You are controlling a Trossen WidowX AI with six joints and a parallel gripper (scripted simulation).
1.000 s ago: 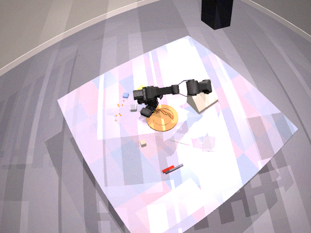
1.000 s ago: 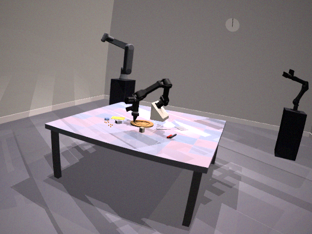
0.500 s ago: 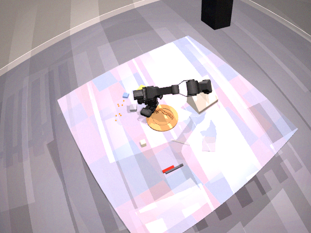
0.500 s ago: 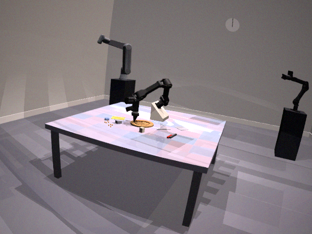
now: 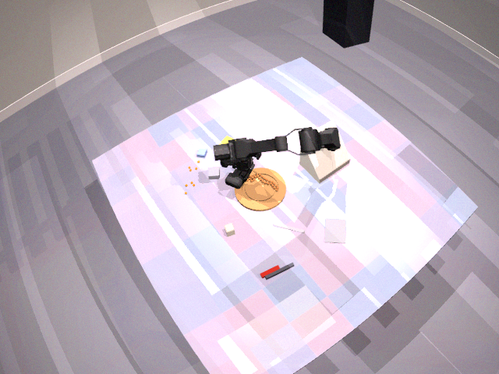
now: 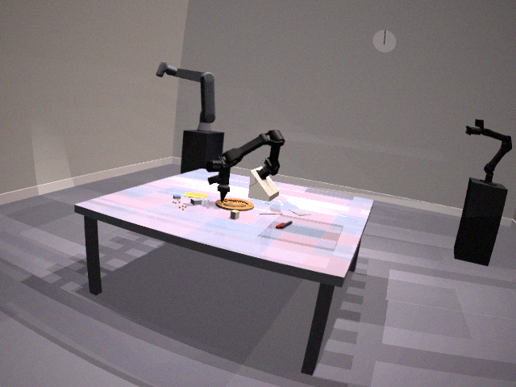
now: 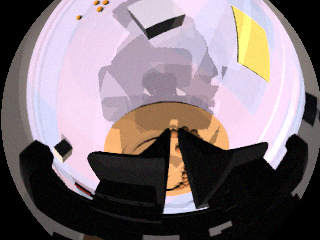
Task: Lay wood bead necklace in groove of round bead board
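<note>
The round orange bead board [image 5: 262, 206] [image 7: 119, 136] lies flat on the table with a ring-shaped groove. The orange-brown wood bead necklace [image 5: 275, 185] [image 7: 184, 176] lies bunched over the upper right part of the ring in the top view; the lower and left parts of the ring show no beads there. My gripper [image 7: 174, 132] [image 6: 222, 200] points down low over the board's edge, its fingertips nearly together and shut on the necklace, with a bead showing between them in the wrist view. Fingers and arm hide part of the necklace and board.
A grey block [image 5: 214, 173] [image 7: 156, 19], a blue block [image 5: 201, 153], a yellow sheet [image 5: 227, 139] [image 7: 252, 46] and several loose orange beads lie beyond the board. A cream cube [image 5: 229, 230] and a red-and-dark object [image 5: 270, 271] lie nearer. The arm stands on a cream wedge [image 5: 324, 167].
</note>
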